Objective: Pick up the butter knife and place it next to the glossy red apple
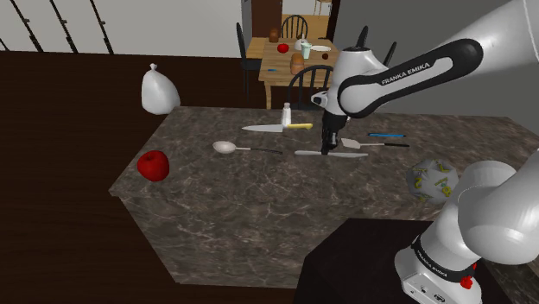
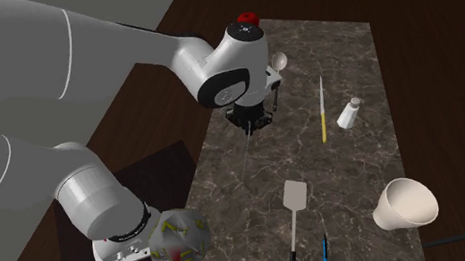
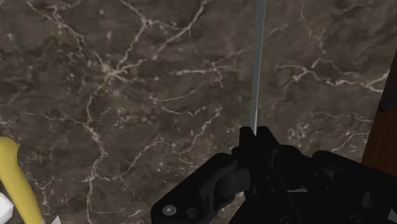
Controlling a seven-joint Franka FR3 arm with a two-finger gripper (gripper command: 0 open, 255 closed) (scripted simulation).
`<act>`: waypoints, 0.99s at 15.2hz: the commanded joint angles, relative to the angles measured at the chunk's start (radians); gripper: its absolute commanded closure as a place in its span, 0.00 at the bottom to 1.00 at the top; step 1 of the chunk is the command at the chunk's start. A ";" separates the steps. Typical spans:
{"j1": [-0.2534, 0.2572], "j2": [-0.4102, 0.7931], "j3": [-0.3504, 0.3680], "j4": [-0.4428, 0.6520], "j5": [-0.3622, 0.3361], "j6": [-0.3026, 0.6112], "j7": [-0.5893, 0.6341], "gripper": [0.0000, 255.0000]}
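Shoulder view: the gripper (image 1: 327, 147) stands on the butter knife (image 1: 332, 154), mid-counter (image 1: 259, 224). The red apple (image 1: 154, 165) lies well apart at nine o'clock, with a spoon (image 1: 226, 148) between them; a low carry could strike it.

Second exterior view: the counter's edge runs near the gripper at nine o'clock.

Wrist view: the fingers (image 3: 245, 146) are narrow, clasping the thin knife, which may twist.

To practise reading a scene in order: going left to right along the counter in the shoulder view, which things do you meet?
Apple → spoon → butter knife → patterned ball.
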 commanded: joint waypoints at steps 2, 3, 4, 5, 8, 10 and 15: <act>-0.002 -0.030 0.007 0.023 -0.004 -0.053 0.007 1.00; -0.002 -0.038 0.008 0.031 -0.005 -0.069 0.008 1.00; -0.003 -0.045 0.010 0.039 -0.006 -0.084 0.009 1.00; -0.003 -0.052 0.012 0.047 -0.006 -0.099 0.010 1.00; -0.004 -0.071 0.016 0.074 -0.007 -0.145 0.014 1.00; -0.004 -0.083 0.019 0.092 -0.008 -0.174 0.016 1.00; -0.004 -0.106 0.026 0.142 -0.007 -0.248 0.019 1.00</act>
